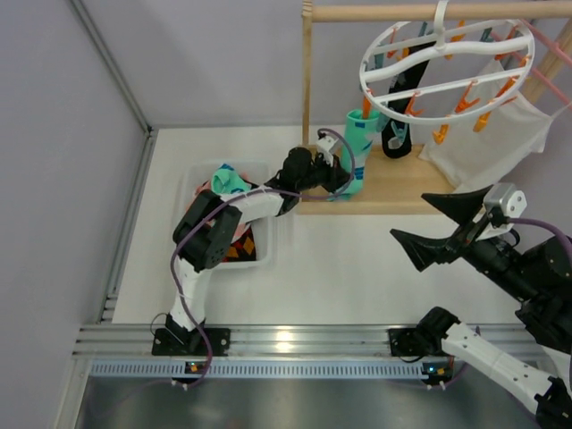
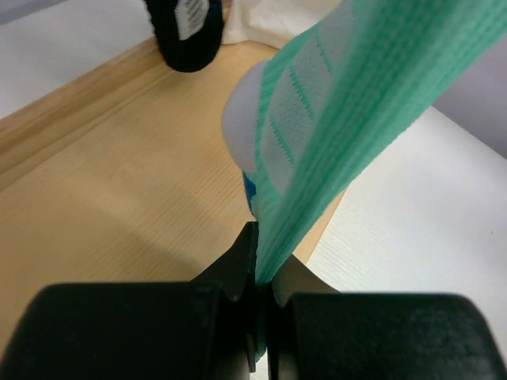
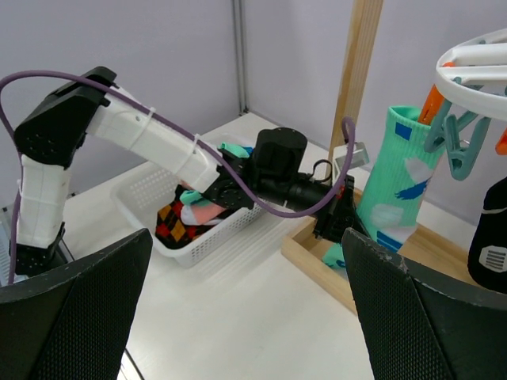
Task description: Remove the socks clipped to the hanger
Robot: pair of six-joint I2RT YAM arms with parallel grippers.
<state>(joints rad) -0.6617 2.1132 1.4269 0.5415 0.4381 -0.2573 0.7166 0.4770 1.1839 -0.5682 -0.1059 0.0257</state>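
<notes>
The white ring hanger (image 1: 447, 67) hangs from the wooden rail, with orange and teal pegs. A mint-teal sock (image 1: 359, 147) hangs from a peg at its left; it also shows in the right wrist view (image 3: 396, 178). A black sock (image 1: 397, 134) hangs beside it. My left gripper (image 1: 344, 183) is shut on the mint-teal sock's lower end (image 2: 317, 150) above the wooden base. My right gripper (image 1: 427, 228) is open and empty, to the right over the table, facing the sock.
A white basket (image 1: 192, 192) left of the stand holds removed socks, pink, teal and a red-orange diamond one (image 3: 178, 222). The wooden stand base (image 1: 402, 188) and upright post (image 1: 307, 80) stand close by. A white cloth (image 1: 500, 138) hangs at the right.
</notes>
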